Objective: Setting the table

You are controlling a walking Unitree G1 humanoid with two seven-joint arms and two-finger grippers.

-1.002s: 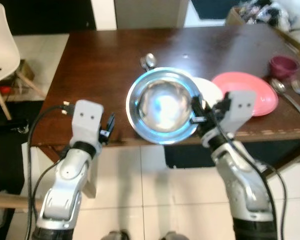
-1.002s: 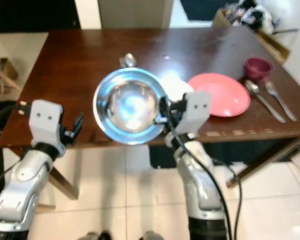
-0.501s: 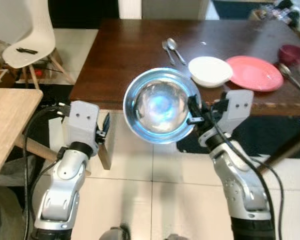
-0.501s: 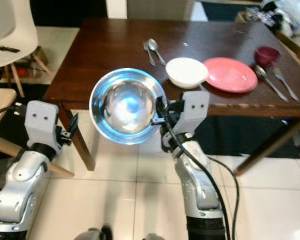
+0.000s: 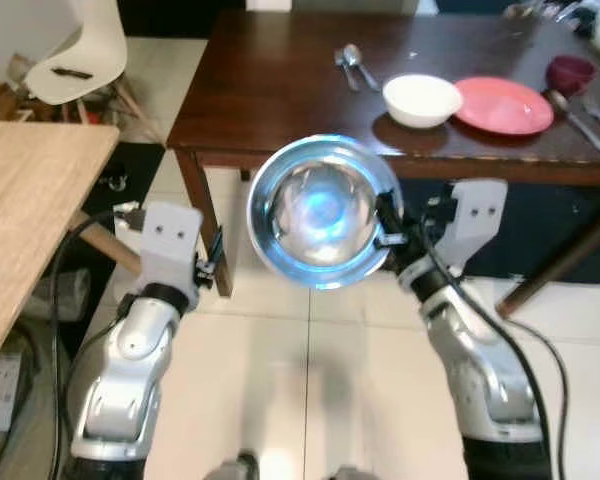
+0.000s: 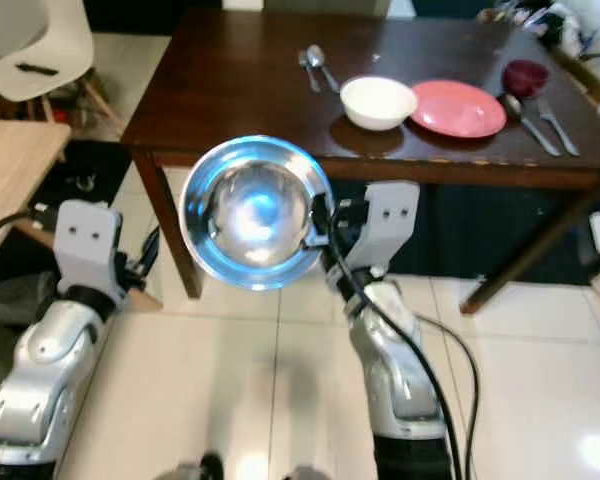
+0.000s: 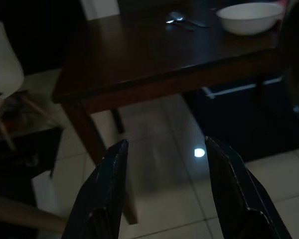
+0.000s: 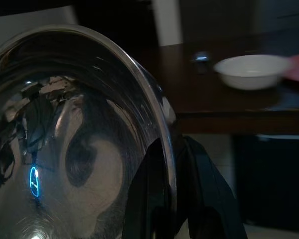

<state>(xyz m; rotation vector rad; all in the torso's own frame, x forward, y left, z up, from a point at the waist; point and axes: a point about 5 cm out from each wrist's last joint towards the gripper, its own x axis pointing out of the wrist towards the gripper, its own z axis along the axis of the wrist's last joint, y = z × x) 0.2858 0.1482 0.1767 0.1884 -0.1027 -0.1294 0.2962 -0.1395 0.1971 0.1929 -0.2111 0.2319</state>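
Left eye view shows the right tool pinched onto the rim of a large steel bowl, one finger inside and one outside the edge at the bowl's 3 o'clock, holding it in the air over the tiled floor, short of the dark wooden worktop. The bowl's hollow faces the head camera and catches a blue glint. From the right wrist view the rim runs between the two black fingers, which close on it. The left tool hangs at about 9 o'clock from the bowl, its fingers spread apart with nothing between them, pointing toward the worktop's near leg. On the worktop, toward 1 o'clock from the bowl, sits a white bowl, with a pink plate just beside it at its 3 o'clock. A fork and spoon lie at the white bowl's 10 o'clock. A maroon cup stands near the plate's far right edge, with more cutlery alongside. A light wooden table lies at 9 o'clock and a white chair at 11 o'clock.
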